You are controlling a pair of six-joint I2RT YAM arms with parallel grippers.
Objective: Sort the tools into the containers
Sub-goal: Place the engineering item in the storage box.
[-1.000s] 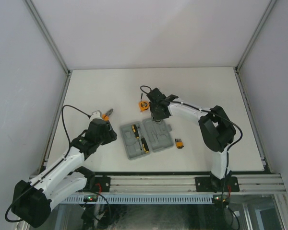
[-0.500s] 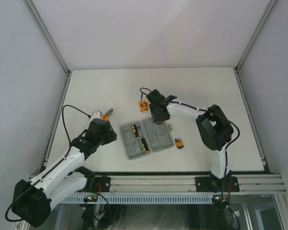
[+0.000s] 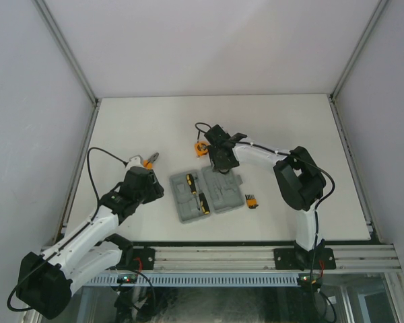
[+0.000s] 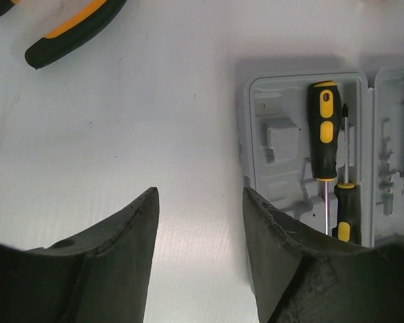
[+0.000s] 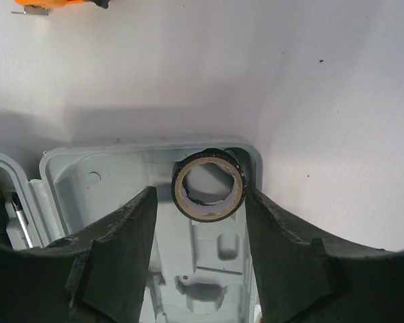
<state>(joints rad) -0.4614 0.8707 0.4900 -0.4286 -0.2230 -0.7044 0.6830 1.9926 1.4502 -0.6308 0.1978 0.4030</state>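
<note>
Okay, my right jaws are standing spread either side of the small dark ring (image 5: 209, 215) without clamping it. The ring is lying flat in the far right corner recess of the grey case (image 5: 121, 175), and my left jaws are hanging released over bare bench (image 4: 121, 134) beside the case, holding nothing. I'm judging the ring light, stiff and smooth, so likely slippery and prone to rolling; I'm reckoning any regrasp goes across its outer rim, with the pads squarely opposite each other.

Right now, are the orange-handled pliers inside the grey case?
No, the pliers lie on the table, well apart from the case.
</note>
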